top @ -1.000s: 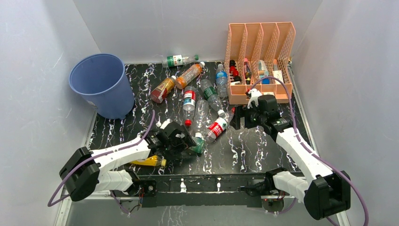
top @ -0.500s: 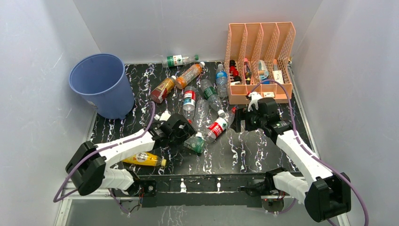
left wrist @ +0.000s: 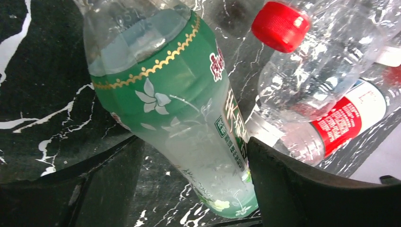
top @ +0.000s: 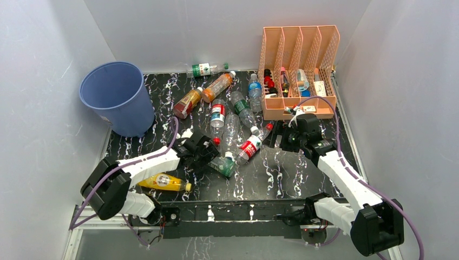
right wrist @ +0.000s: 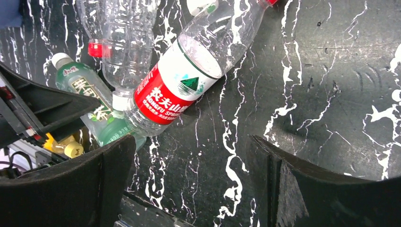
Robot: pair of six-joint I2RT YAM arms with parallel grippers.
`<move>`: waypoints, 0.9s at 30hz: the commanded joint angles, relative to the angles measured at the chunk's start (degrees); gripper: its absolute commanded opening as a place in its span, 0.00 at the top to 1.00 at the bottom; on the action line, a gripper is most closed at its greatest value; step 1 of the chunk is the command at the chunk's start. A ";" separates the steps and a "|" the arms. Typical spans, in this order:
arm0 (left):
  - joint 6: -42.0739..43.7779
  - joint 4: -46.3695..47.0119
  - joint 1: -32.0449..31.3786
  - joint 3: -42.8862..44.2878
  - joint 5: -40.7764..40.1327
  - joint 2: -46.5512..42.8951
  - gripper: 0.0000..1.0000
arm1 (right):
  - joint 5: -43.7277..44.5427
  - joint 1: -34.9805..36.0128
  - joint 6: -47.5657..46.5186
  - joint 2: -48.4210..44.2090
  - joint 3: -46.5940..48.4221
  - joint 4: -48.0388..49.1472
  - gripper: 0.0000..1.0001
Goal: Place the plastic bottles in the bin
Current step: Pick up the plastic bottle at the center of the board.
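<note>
Several plastic bottles lie across the black marble table; the blue bin [top: 116, 97] stands at the back left. My left gripper [top: 210, 157] is open and straddles a green-labelled bottle [left wrist: 189, 109] lying on the table [top: 223, 164]. The bottle rests against the right finger [left wrist: 302, 189], with a gap to the left finger. My right gripper [right wrist: 189, 184] is open and empty, low over bare table just right of a red-labelled clear bottle [right wrist: 177, 85], [top: 250, 146]. A yellow bottle [top: 162, 182] lies near the front edge by the left arm.
Orange bottles [top: 218, 85], [top: 188, 103] and clear ones [top: 231, 130], [top: 242, 108], [top: 218, 112], [top: 254, 89], [top: 204, 69] lie mid-table and at the back. The peach file organizer [top: 297, 59] stands at the back right, close behind the right gripper. White walls enclose the table.
My left gripper has shifted slightly over the green-labelled bottle, uncovering more of the yellow bottle. My right gripper has shifted slightly toward the front.
</note>
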 commanded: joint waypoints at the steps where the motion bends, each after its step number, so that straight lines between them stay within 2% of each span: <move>1: 1.78 -0.31 0.74 -1.08 -0.11 -1.44 0.28 | -0.78 0.25 2.13 0.14 -1.08 3.66 0.02; 11: 6.19 -4.23 0.92 2.77 -1.35 -1.33 0.67 | -0.71 0.25 2.13 0.14 -1.84 3.93 0.02; 16: 11.39 -12.41 0.95 9.35 -4.23 -5.05 0.68 | -0.96 0.24 2.13 0.24 -2.17 4.39 0.02; 23: 19.95 -24.50 1.28 23.99 -10.95 -10.40 0.68 | -1.58 0.22 2.13 1.01 -2.06 4.89 0.02; 24: 21.54 -26.12 1.82 26.83 -11.68 -10.54 0.67 | -1.59 0.32 -13.24 1.09 -1.99 4.89 0.02; 25: 23.15 -27.61 2.60 29.71 -12.25 -10.53 0.67 | -1.63 0.29 1.44 1.08 -1.86 4.83 0.02; 27: 26.40 -30.17 4.98 35.43 -12.32 -9.76 0.67 | -1.74 0.33 3.51 1.09 -1.64 4.72 0.02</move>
